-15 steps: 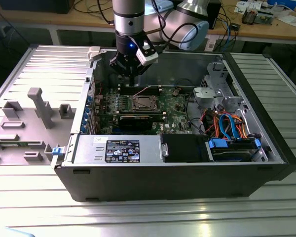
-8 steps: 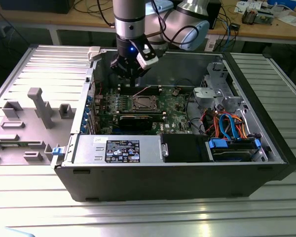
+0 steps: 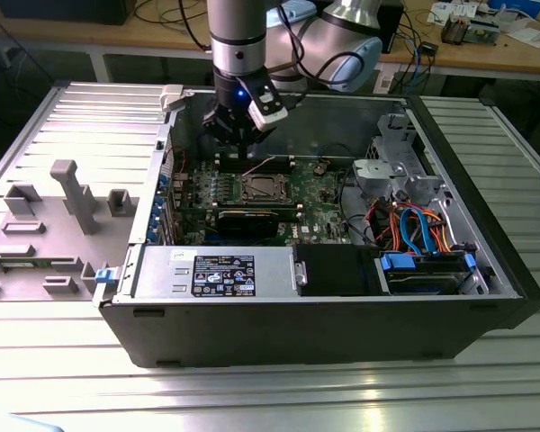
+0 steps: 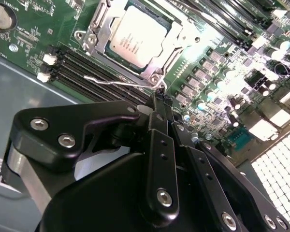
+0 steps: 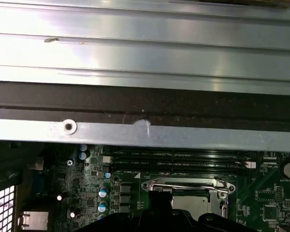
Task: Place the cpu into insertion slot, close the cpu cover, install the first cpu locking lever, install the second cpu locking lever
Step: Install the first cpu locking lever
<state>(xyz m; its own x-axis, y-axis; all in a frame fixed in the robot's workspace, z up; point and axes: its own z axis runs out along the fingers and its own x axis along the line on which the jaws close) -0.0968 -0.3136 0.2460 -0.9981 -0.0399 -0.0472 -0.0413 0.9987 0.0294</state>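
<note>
The cpu (image 4: 137,36) lies flat in the insertion slot (image 3: 262,187) on the green motherboard, its silver top showing. Around it the cpu cover (image 4: 100,36) lies down as a metal frame. A thin wire locking lever (image 4: 118,81) runs along one side of the socket, and in the first wrist view a lever bar (image 5: 183,186) crosses the socket's edge above the cpu (image 5: 191,204). My gripper (image 4: 160,99) hangs just above the board beside the socket, fingers together with nothing between them, tips close to the lever's end. In the exterior view the gripper (image 3: 237,135) is above the socket's far side.
Long black memory slots (image 4: 87,67) run beside the socket. The computer case's metal wall (image 5: 145,133) stands close behind the gripper. A silver labelled box (image 3: 225,274) and coloured cables (image 3: 414,225) fill the near side of the case. A grey fixture (image 3: 72,193) stands on the exterior view's left.
</note>
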